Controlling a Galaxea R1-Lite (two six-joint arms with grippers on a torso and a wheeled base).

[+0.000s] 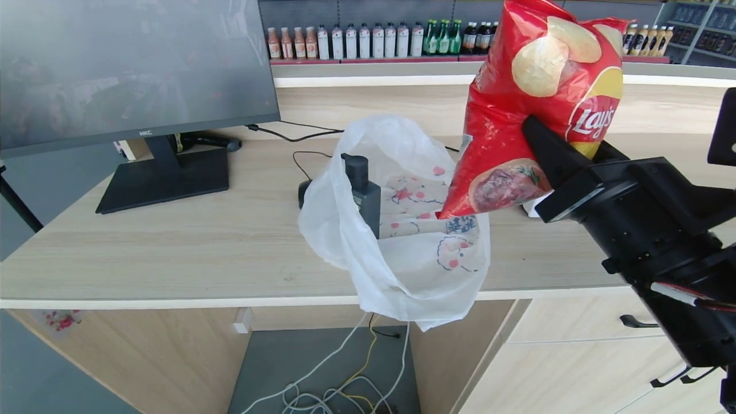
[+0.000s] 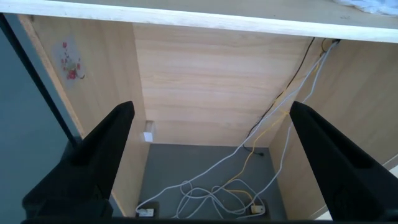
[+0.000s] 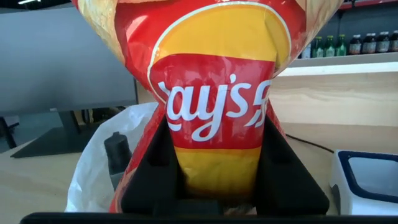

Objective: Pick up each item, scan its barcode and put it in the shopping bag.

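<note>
Head view gives us the right gripper [image 3: 214, 165] clamped on the red chip bag [image 1: 535, 98], fingers pressing its lower half from both sides. We see it held above the counter [image 1: 172, 247], its lower corner over the right rim of the white shopping bag [image 1: 402, 253], which slumps over the counter's front edge with a dark bottle [image 1: 362, 190] inside. White script on a red ribbon crosses the chip bag's yellow disc. The left gripper [image 2: 211, 109] hangs about level with the counter's front edge, jaws apart.
</note>
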